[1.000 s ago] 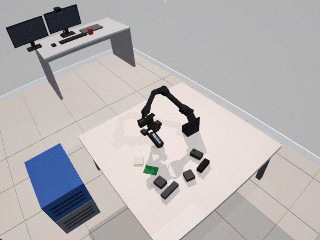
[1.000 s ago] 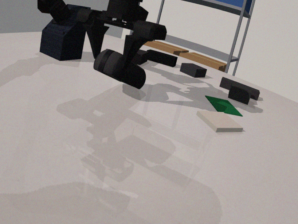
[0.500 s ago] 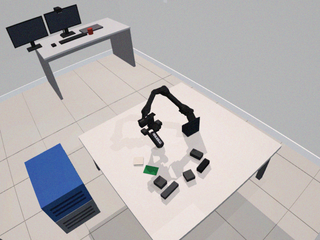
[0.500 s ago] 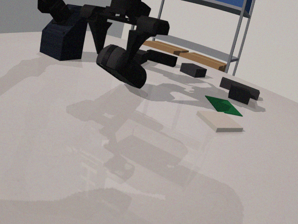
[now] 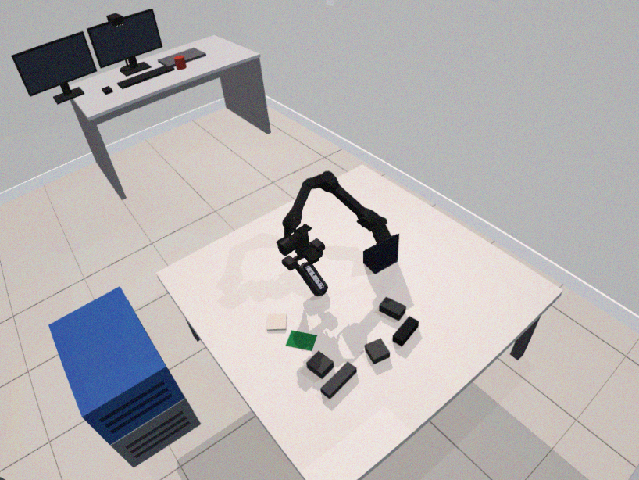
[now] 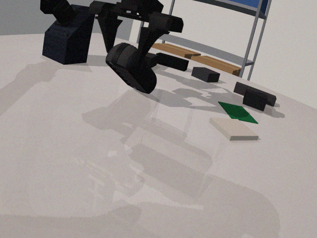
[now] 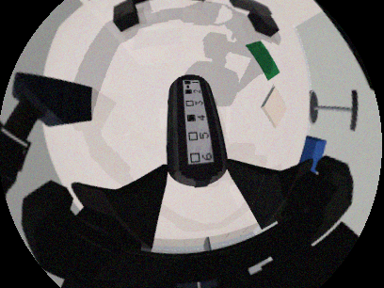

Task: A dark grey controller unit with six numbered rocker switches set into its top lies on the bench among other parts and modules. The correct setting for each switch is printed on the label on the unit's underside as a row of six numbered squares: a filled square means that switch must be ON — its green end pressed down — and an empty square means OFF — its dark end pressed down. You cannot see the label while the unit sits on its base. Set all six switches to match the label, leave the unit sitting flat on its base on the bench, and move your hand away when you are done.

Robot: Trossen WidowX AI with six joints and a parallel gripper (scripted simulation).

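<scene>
The dark grey controller unit is held off the bench, its outer end tipped down. Its label faces the wrist camera: squares 1, 2 and 4 are filled; squares 3, 5 and 6 are empty. My gripper is shut on the unit, one finger on each long side, near the end with square 6. The switch side faces down and away; its ridged row shows dimly in the exterior view, and the switch settings cannot be read.
A green board and a cream tile lie nearby. Several dark modules, including one block and a long bar, stand farther out. The arm's base is to one side.
</scene>
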